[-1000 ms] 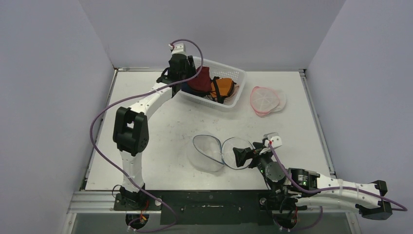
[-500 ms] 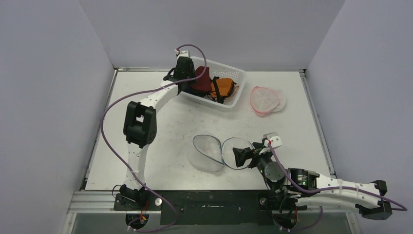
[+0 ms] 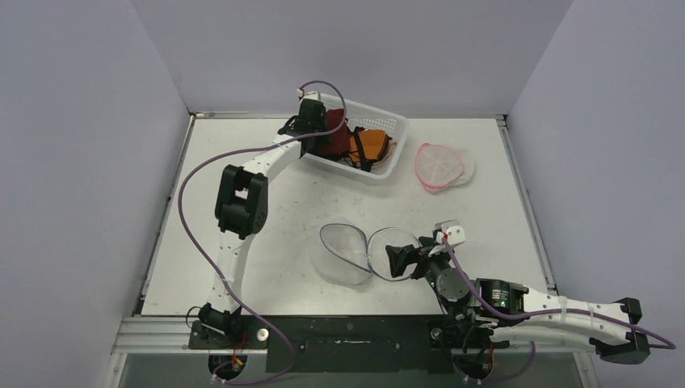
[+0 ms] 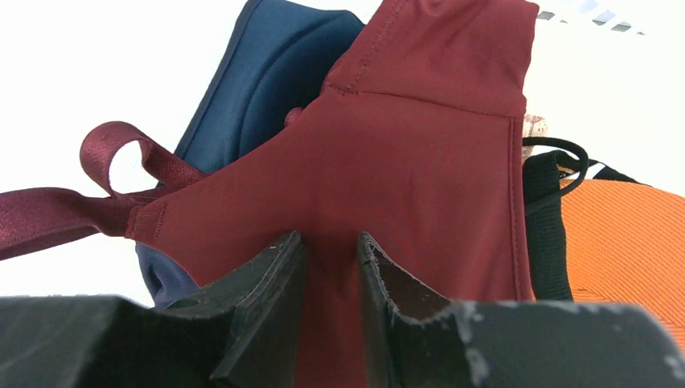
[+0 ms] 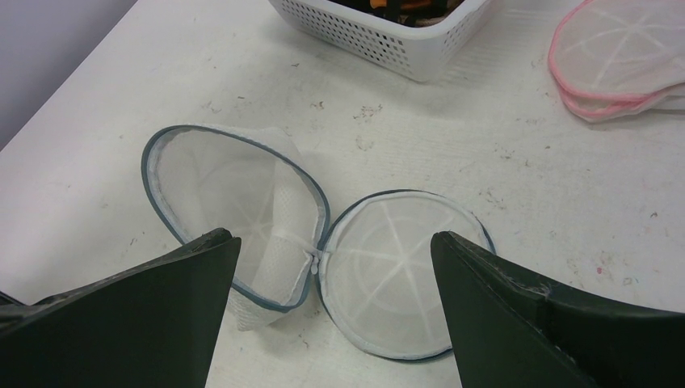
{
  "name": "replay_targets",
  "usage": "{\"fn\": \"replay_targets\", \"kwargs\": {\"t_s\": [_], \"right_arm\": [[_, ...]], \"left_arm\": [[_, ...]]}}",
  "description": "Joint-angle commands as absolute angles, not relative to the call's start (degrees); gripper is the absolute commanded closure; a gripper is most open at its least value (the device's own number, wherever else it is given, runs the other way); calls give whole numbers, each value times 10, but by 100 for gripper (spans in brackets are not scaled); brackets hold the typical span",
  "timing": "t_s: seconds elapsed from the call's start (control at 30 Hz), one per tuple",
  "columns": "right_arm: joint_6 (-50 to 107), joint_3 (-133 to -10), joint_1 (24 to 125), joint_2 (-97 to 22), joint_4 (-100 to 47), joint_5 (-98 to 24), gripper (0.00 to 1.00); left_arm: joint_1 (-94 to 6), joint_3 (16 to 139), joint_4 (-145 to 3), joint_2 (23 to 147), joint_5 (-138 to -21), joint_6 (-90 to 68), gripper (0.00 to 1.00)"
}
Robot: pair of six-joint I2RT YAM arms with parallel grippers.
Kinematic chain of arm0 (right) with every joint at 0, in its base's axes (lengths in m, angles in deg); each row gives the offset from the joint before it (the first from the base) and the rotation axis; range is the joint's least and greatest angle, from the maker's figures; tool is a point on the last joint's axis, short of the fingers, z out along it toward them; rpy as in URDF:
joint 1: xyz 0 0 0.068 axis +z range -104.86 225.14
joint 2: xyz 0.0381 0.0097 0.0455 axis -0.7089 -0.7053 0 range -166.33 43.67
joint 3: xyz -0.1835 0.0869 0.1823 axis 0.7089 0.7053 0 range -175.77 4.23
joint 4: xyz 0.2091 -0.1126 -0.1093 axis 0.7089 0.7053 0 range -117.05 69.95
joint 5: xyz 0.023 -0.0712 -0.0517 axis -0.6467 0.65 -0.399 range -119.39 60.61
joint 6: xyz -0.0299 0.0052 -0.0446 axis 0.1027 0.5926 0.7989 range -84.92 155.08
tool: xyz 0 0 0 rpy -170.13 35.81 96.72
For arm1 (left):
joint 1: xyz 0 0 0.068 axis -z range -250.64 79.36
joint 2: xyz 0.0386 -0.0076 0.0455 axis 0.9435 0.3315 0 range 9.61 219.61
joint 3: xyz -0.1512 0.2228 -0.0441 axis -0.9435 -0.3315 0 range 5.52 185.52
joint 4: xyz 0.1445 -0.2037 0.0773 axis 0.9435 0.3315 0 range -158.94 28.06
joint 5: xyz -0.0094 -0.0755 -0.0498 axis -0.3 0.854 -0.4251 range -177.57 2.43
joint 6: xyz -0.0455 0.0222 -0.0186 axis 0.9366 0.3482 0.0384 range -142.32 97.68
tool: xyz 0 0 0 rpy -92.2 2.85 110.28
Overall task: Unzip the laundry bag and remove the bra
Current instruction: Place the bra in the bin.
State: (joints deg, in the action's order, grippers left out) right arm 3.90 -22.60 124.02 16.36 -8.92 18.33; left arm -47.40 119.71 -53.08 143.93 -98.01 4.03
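The grey-rimmed mesh laundry bag [image 3: 346, 252] lies unzipped and spread open in two halves on the table, and it also shows in the right wrist view [image 5: 234, 186]. I see nothing inside it. My right gripper [image 3: 397, 260] is open and empty just above and in front of the bag, its jaws [image 5: 333, 236] wide apart to either side of the bag's hinge. My left gripper [image 3: 317, 133] is over the white basket [image 3: 367, 173] at the back. Its jaws [image 4: 331, 238] are nearly closed on the dark red bra [image 4: 420, 145], which rests among the clothes in the basket.
The basket also holds a navy bra [image 4: 275, 73] and an orange and black garment [image 3: 370, 145]. A pink-rimmed mesh bag [image 3: 440, 166] lies right of the basket. Grey walls close in the table on three sides.
My left arm has moved down and nearly closed its jaws on the dark red bra in the basket. The right arm and the open bag have not moved.
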Motion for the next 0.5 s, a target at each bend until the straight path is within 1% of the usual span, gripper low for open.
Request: {"fn": "replay_targets", "kwargs": {"t_s": [0.0,0.47], "right_arm": [[31,-238,1245,156,-96,197,7],[28,-241,1245,157,-90,199,7]], "left_arm": [[-466,1234,-540,1450,-961,42,73],[-447,1255,-536,1470,-937,32,73]]}}
